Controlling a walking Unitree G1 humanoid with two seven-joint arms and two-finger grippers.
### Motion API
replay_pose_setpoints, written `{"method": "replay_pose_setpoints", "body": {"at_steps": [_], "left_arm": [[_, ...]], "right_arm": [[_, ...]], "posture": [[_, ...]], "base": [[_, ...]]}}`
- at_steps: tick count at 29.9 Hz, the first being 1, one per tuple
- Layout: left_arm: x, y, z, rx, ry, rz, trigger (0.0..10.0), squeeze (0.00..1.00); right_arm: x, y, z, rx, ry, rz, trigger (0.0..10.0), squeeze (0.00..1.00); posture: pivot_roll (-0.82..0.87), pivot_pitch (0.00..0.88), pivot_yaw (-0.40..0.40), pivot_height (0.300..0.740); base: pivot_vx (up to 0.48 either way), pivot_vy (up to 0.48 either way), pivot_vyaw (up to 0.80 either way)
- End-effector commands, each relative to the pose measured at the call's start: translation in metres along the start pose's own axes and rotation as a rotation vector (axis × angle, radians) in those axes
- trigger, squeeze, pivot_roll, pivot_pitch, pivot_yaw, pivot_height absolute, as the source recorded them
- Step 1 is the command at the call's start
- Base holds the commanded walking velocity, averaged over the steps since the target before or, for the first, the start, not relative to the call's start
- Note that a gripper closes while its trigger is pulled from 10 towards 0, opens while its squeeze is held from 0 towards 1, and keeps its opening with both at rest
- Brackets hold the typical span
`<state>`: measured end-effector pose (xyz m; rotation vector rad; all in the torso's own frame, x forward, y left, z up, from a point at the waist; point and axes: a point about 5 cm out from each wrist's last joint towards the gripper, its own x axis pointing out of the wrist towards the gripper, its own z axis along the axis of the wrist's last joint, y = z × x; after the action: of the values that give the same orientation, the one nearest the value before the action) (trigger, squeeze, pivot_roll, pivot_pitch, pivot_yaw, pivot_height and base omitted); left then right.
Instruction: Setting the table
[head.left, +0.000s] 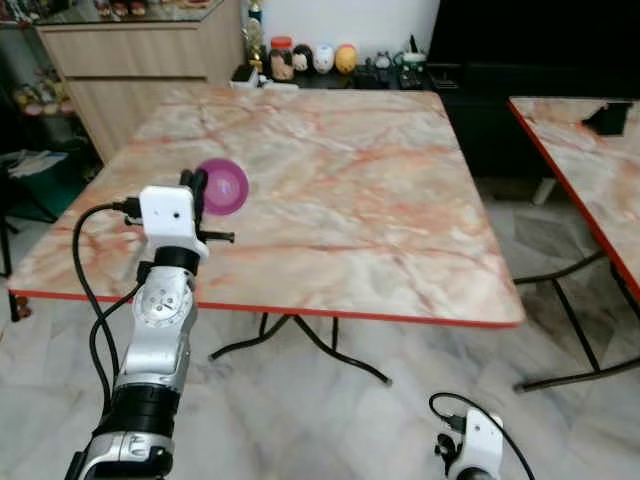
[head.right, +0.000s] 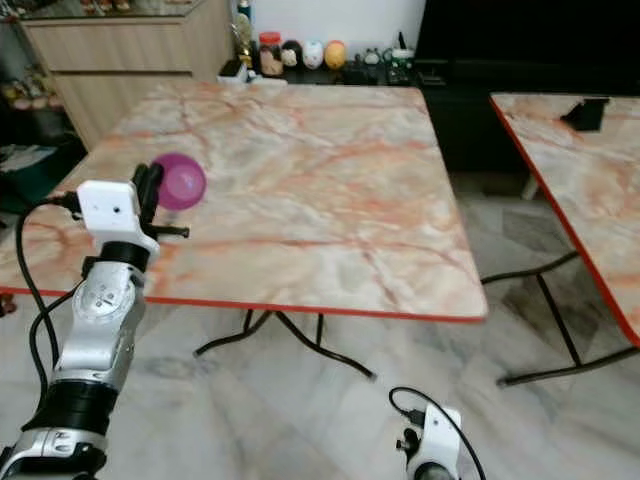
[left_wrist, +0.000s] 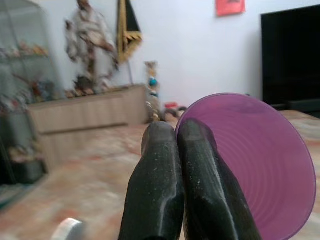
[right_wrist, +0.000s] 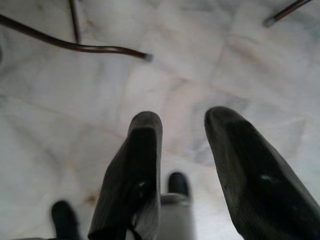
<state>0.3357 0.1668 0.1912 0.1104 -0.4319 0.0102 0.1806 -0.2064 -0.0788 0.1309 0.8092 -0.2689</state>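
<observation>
Head views — left arm raised over the near left part of the marble table (head.left: 380, 200), left gripper (head.left: 197, 188) holding a purple bowl (head.left: 222, 187) tilted, left wrist view — fingers (left_wrist: 160, 190) pinched on the bowl's rim, right wrist view — right gripper (right_wrist: 185, 125) hanging over the floor (right_wrist: 200, 50), jaws apart.

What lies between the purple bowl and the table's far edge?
Only bare marble tabletop lies beyond the purple bowl held by the left gripper, per the left eye view.
</observation>
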Motion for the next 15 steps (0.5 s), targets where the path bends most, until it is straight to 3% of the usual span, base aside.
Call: {"method": "replay_pose_setpoints", "body": {"at_steps": [1, 15], "left_arm": [[0.0030, 0.0040, 0.0041, 0.009, -0.014, 0.004, 10.0, 0.00], [0.0043, 0.0066, 0.0041, 0.007, -0.008, 0.019, 10.0, 0.00]], "right_arm": [[0.0000, -0.0003, 0.0006, 0.009, -0.006, -0.007, 10.0, 0.00], [0.0010, 0.0014, 0.0032, 0.026, -0.008, -0.011, 10.0, 0.00]], "posture": [[0.03, 0.013, -0.004, 0.740], [0.03, 0.037, -0.006, 0.740]], "base": [[0.000, -0.428, 0.00], [0.000, -0.425, 0.00]]}}
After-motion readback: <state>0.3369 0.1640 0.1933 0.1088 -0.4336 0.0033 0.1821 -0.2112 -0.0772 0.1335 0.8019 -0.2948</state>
